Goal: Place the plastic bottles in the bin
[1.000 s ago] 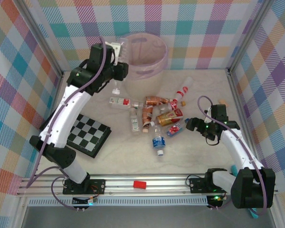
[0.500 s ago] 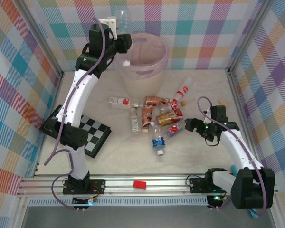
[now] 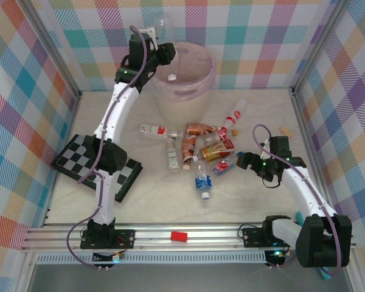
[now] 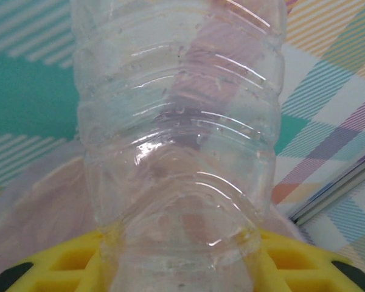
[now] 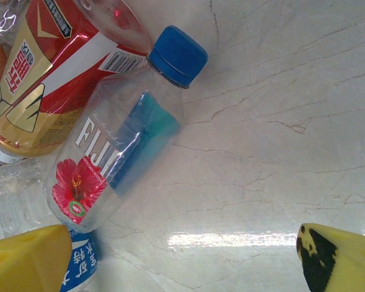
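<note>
Left end effector point(image 3: 162, 44) is clamped tight on a clear bottle point(image 4: 179, 140), its yellow fingers point(image 4: 61, 271) pinching the ribbed body, and the bin point(image 3: 198, 91) sits right underneath it. Makes sense to me: it's up high over the rim, so the bottle should just drop in when the fingers let go. The bottle's long axis looks near vertical, with the body poking up past the fingers and what looks like the white cap end hanging toward the bin mouth.

Right end effector point(image 5: 182, 258) is spread wide with nothing in it, low over the desk point(image 5: 280, 121). A Fiji bottle point(image 5: 118, 158) lies on its side just ahead of it, blue cap pointing away from the pile of bottles point(image 3: 198, 146). Probably the next pick.
</note>
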Robot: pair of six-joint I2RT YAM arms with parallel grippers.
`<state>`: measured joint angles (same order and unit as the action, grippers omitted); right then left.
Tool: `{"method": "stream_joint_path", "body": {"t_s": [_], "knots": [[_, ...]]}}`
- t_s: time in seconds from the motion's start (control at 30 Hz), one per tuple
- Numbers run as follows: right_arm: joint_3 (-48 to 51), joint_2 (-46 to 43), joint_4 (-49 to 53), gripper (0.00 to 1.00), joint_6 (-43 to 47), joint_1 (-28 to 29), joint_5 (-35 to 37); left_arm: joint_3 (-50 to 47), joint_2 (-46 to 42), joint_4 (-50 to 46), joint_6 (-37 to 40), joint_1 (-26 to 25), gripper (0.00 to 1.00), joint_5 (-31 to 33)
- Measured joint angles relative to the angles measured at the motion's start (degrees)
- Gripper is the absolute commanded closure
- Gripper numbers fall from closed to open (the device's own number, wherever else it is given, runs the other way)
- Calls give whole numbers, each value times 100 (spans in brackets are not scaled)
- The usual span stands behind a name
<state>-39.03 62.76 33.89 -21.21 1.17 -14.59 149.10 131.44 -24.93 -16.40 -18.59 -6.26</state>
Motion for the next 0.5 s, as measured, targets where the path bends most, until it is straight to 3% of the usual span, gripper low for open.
{"method": "stream_joint_path", "body": {"t_s": [0.23,0.33,0.5], "knots": [[0,-20,-7,5,0,0,0,0,420,-201,-48,-4,72,-356],[0,-20,-7,5,0,0,0,9,420,-264,42,-13,54,-420],[0,-20,-7,5,0,0,0,7,420,-304,197,-24,38,-514]]}}
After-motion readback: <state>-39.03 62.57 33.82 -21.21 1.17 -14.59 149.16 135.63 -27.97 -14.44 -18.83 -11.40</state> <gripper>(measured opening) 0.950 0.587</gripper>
